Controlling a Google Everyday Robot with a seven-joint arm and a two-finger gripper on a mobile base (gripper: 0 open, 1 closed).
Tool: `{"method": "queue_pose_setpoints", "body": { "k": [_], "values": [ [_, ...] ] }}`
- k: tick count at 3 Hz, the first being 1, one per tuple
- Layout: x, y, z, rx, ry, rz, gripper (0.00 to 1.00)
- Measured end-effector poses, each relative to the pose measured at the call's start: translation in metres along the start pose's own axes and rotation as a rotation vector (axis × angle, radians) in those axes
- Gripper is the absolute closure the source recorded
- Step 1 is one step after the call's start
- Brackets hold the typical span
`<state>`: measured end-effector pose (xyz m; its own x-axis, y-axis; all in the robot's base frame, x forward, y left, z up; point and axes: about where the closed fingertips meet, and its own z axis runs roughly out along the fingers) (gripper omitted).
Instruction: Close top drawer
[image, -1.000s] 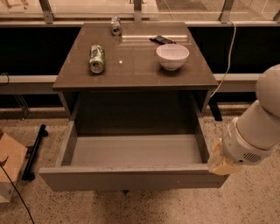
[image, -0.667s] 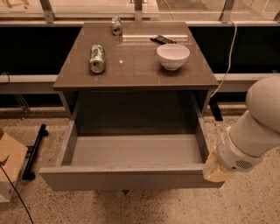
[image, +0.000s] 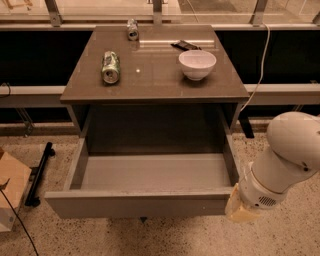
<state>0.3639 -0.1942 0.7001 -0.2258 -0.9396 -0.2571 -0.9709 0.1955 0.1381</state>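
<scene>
Vs. 1 s ago, arm has dropped lower in the frame's lower right. The gripper (image: 241, 212) is now right at the right end of the top drawer (image: 150, 202) front panel; contact can't be told, and drawer hasn't shifted. Drawer is pulled well out, bottom centre of frame. Gripper state: can't tell, open or closed. On the cabinet top (image: 150, 82): green can (image: 110, 66) on its side at left, white bowl (image: 197, 64) at right, small can (image: 132, 30) at top edge.
</scene>
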Motion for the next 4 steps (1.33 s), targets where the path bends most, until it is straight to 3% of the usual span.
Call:
{"method": "queue_pose_setpoints", "body": {
  "k": [1, 2, 4],
  "values": [
    [0.002, -0.004, 0.019, 0.007, -0.015, 0.001, 1.00],
    [0.004, -0.033, 0.040, 0.100, -0.058, -0.012, 1.00],
    [0.002, -0.067, 0.059, 0.154, -0.109, -0.032, 1.00]
  ]
}}
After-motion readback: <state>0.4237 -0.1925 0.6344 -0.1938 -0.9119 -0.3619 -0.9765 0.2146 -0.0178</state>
